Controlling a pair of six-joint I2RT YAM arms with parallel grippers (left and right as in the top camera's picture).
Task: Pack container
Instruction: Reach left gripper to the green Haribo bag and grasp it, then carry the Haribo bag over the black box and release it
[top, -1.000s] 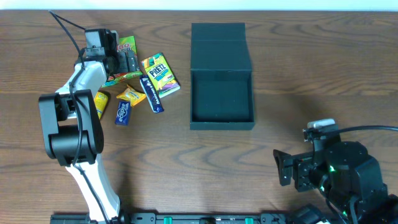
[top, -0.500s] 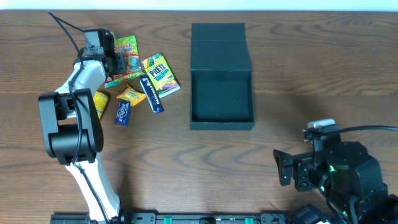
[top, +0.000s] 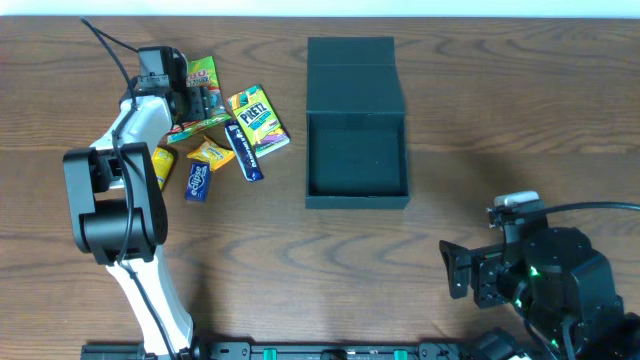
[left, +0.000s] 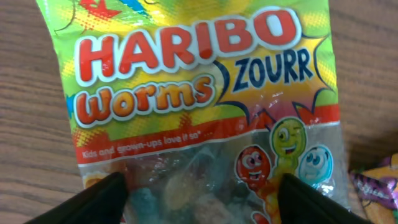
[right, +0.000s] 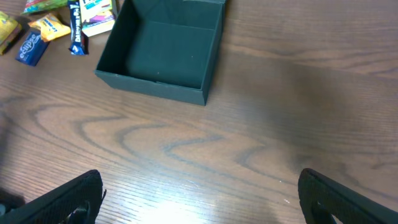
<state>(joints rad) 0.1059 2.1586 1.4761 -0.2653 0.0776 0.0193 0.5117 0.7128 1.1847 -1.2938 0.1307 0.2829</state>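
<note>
Overhead, the dark teal square cardboard container (top: 357, 203) is seen open, well right of the left gripper (top: 203, 98), which is spread wide over a bright plastic gummy-worm bag (left: 186, 93).

Haribo bag (left: 199, 93) lies left of the Pretz box (top: 258, 120); blue bar (top: 245, 152) touches the box; yellow candy (top: 210, 153) and Eclipse pack (top: 196, 182) lie farther left.

L arm (top: 130, 140) at far-left, L gripper (left: 202, 193) facing down, jaws wide; R arm (top: 560, 285) near-right, R gripper (right: 199, 193) jaws wide.
</note>
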